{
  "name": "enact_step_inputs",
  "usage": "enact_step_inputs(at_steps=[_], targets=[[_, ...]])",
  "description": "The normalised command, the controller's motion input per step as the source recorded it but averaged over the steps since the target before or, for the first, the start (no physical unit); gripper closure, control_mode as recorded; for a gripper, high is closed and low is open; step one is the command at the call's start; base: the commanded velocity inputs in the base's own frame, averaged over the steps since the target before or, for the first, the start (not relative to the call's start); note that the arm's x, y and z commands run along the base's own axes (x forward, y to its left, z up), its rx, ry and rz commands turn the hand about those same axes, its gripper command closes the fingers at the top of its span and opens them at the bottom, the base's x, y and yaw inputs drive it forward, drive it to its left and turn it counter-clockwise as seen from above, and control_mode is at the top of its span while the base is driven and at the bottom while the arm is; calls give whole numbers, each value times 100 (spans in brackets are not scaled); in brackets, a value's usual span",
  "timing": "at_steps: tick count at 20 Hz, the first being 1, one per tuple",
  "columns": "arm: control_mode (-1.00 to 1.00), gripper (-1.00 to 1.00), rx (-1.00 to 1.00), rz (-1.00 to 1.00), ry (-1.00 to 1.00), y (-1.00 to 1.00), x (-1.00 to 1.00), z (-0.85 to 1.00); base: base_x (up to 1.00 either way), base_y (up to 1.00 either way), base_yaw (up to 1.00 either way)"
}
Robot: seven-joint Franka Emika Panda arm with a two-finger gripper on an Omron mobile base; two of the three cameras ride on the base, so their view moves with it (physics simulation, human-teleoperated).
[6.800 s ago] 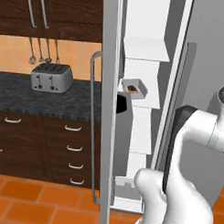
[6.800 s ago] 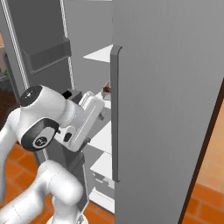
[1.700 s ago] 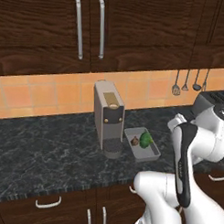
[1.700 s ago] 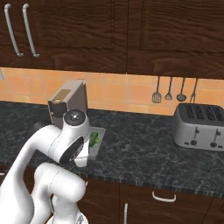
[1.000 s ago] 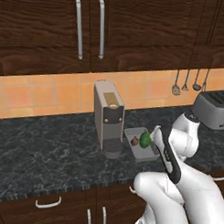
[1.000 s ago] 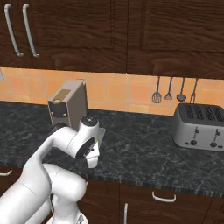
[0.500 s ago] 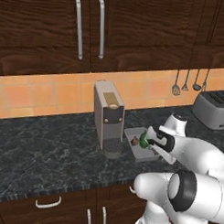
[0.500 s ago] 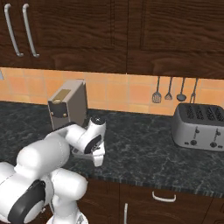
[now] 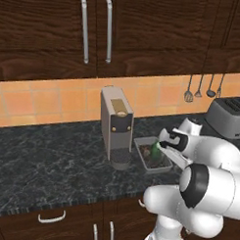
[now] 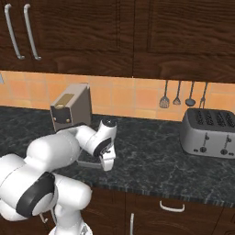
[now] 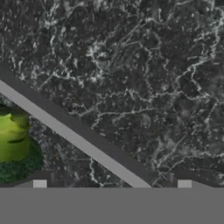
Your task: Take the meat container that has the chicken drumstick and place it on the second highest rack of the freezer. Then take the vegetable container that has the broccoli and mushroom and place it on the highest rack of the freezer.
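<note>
Left base view: we find no legible writing or brand marks on any appliance; the tall grey coffee machine (image 9: 116, 126) carries only a gold panel on its top and two small gold knobs on its front. Just right of it on the black speckled stone counter (image 9: 47, 163) sits a shallow grey rectangular tray, the vegetable container (image 9: 146, 144). Inside we see the rounded bright-green broccoli (image 9: 154, 150); the mushroom we can make out just left of it, though the white arm covers part of the tray. The hand hangs over the tray's right side. A silver toaster (image 9: 228, 116) stands to the right, with dark utensils (image 9: 199, 89) hung on the orange tiled wall above it.

Right base view: the arm's wrist hides most of the tray; only a grey edge (image 10: 86, 162) shows below the hand. The toaster's buttons bear no readable text.

Hand view: the tray's pale rim (image 11: 78, 135) runs diagonally, with the broccoli (image 11: 13, 142) inside at left. The two-finger gripper (image 11: 111, 186) stands spread wide, holding nothing, its fingertips (image 11: 40, 184) astride the rim.
</note>
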Motion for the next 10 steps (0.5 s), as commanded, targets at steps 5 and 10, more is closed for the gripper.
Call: enact_step_inputs(at_steps=[5,10], targets=[[-100,-100,0,0,0,0,-18,-6,0,0,0],[-100,-100,-1,0,7,22,9,-26,0,0,0]])
